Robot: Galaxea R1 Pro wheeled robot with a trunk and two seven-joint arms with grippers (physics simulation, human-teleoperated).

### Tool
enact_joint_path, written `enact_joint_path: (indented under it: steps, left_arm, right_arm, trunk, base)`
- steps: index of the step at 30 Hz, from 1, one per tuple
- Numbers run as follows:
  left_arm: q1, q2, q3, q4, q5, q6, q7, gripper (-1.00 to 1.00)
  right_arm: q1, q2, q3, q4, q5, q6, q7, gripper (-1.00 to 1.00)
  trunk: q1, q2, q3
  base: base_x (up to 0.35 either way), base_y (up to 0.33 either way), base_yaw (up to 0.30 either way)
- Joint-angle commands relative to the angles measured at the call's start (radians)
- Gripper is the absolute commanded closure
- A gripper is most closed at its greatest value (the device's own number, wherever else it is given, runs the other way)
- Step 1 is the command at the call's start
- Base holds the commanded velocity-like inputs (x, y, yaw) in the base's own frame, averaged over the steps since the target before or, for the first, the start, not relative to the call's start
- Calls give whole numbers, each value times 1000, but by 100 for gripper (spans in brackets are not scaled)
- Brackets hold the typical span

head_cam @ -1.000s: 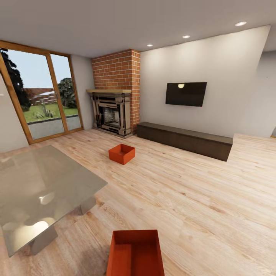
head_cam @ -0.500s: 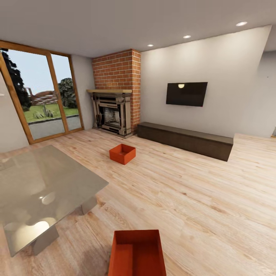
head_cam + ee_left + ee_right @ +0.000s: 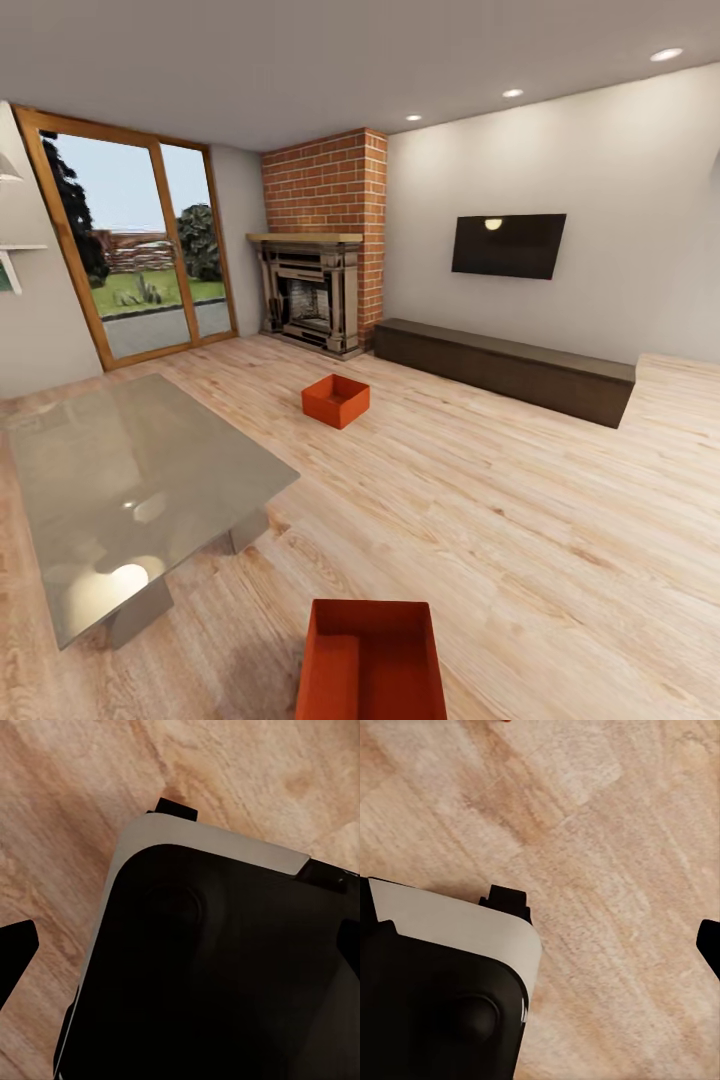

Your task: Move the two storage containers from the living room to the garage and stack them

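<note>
I am in the living room, on its light wood-plank floor. One orange-red storage container (image 3: 372,660) stands on the planks just in front of me, its open top facing up and its near end cut off by the picture's lower edge. The other storage container (image 3: 336,400) sits farther off, on the floor in front of the red-brick fireplace (image 3: 318,245). In the left wrist view my left gripper (image 3: 180,945) hangs open over my own black base, a dark fingertip (image 3: 15,952) at each side. One dark fingertip (image 3: 709,943) of the right gripper shows far out to the side, over bare planks, holding nothing.
A low glass table (image 3: 140,490) stands to my left, close to the near container. Wood-framed glass doors (image 3: 140,250) are at the back left. A long dark bench (image 3: 505,368) runs under a wall TV (image 3: 508,245). Open plank floor lies to the right.
The whole head picture has shifted right, so the camera has moved. Both containers stand where they were on the floor.
</note>
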Motion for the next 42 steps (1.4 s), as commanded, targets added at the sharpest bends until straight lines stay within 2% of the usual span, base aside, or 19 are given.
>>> enact_joint_path:
  steps: [1,23,32,42]
  left_arm:
    - [0,0,0,-1,11,2,0,-100]
    - [0,0,0,0,10,2,0,-100]
    - [0,-1,0,0,10,2,0,-100]
    - [0,-1,0,0,10,2,0,-100]
  right_arm:
    - [-1,1,8,3,-8,-6,-1,-100]
    - [-1,1,7,3,-13,-9,-1,-100]
    - [-1,2,5,3,-17,-8,-1,-100]
    - [-1,2,4,3,-17,-8,-1,-100]
  trunk:
    - [0,-1,-1]
    - [0,-1,-1]
    - [0,-1,-1]
    - [0,-1,-1]
  base:
    - [0,0,21]
    - [0,0,2]
    - [0,0,-155]
    - [0,0,-29]
